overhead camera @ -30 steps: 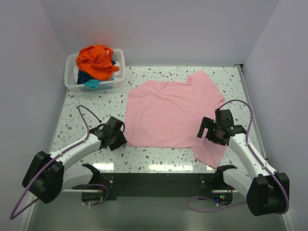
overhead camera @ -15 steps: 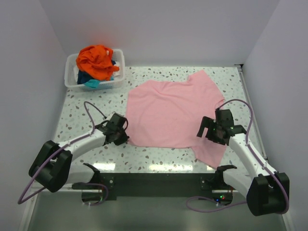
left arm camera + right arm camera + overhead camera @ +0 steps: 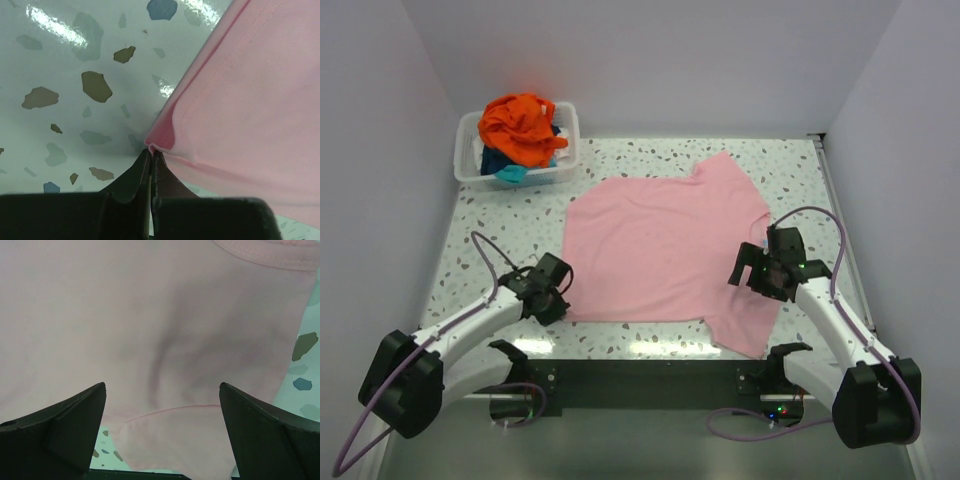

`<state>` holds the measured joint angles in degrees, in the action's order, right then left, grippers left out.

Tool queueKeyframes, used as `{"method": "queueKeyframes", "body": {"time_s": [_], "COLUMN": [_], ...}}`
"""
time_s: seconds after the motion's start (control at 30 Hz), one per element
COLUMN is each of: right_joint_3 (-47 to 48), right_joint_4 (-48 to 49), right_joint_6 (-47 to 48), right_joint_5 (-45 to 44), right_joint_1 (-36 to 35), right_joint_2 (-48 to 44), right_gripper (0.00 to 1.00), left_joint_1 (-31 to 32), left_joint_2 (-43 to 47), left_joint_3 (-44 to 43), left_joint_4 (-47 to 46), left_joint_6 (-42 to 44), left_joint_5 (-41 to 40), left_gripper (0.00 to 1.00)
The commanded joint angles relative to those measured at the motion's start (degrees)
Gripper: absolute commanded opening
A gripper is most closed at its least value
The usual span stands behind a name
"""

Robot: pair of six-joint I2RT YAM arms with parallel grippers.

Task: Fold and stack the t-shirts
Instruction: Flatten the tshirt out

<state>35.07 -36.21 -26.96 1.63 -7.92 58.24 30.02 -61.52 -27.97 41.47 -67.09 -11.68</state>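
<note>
Top external, pink t-shirt (image 3: 660,250) mostly flat, left claw (image 3: 561,298) pinching its edge, right claw (image 3: 742,269) wide, perhaps hovering

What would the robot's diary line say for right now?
left hand: shut on pink t-shirt near-left corner | right hand: open over its right side | pink t-shirt: spread on table | orange t-shirt: piled in white bin

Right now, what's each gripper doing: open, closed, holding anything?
Left gripper: closed, pinching the edge of the pink shirt.
Right gripper: open over the same shirt, holding nothing.
</note>
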Motion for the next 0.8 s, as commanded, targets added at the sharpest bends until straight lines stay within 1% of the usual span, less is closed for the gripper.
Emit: {"method": "queueKeyframes", "body": {"time_s": [0.0,0.13,0.2,0.23,0.27,0.37,0.4,0.47,0.5,0.53,0.57,0.6,0.63,0.67,0.73,0.77], "right_joint_3": [-0.2,0.0,0.3,0.5,0.6,1.5,1.8,3.4,4.1,5.4,6.1,6.8,7.2,7.6,8.9,9.2], "right_joint_4": [0.3,0.3,0.3,0.3,0.3,0.5,0.5,0.4,0.3,0.2,0.1,0.4,0.7,1.0,1.4,1.6], "right_joint_6": [0.0,-0.3,-0.3,0.0,-0.1,0.1,0.1,0.2,0.2,0.4,0.9,1.0,1.9,2.3,3.7,4.0], "right_joint_5": [-0.3,-1.5,-1.5,-1.5,-1.5,-2.3,-2.3,-2.0,-1.7,-1.7,-0.5,0.2,0.7,1.2,2.5,3.0], "right_joint_1": [0.0,0.0,0.0,-0.1,-0.1,0.0,-0.1,0.0,-0.1,-0.1,0.0,-0.1,-0.1,0.0,-0.1,-0.1], "right_joint_2": [-0.2,-0.6,-0.5,-0.3,-0.1,0.1,0.3,1.0,1.3,1.6,2.2,2.6,2.9,3.5,4.3,4.6], "right_gripper": [0.99,0.99,0.99,0.99,0.99,0.99,0.99,0.99,0.99,0.99,0.99,0.99,0.99,0.99,0.99,0.99], "left_joint_1": [0.0,0.0,0.0,0.0,0.0,0.0,0.0,0.0,0.0,0.0,0.0,-0.1,-0.1,-0.4,-0.8,-0.9], "left_joint_2": [2.5,2.1,-0.1,-1.0,-1.7,-2.2,-1.2,0.2,1.3,1.4,1.4,0.4,-0.7,-2.3,-8.2,-10.3], "left_joint_3": [2.2,2.0,1.3,1.0,0.5,-0.4,-0.9,-4.0,-5.6,-7.4,-11.6,-13.9,-16.5,-22.0,-27.9,-32.7], "left_joint_4": [4.3,4.8,5.2,5.4,5.5,6.3,7.8,10.1,13.3,14.8,15.6,15.7,15.1,14.5,12.6,10.5], "left_joint_6": [-3.3,-5.8,-5.8,-5.6,-5.3,-5.6,-6.5,-7.2,-8.0,-8.1,-7.8,-5.3,-3.2,-1.0,5.0,8.1], "left_joint_5": [2.4,0.9,0.4,0.4,0.5,0.7,-0.1,-1.8,-4.7,-6.4,-8.2,-11.1,-12.1,-12.9,-14.3,-14.3], "left_gripper": [0.0,0.0,0.0,0.01,0.06,0.49,0.71,0.87,1.0,1.0,1.0,1.0,1.0,1.0,1.0,1.0]}}
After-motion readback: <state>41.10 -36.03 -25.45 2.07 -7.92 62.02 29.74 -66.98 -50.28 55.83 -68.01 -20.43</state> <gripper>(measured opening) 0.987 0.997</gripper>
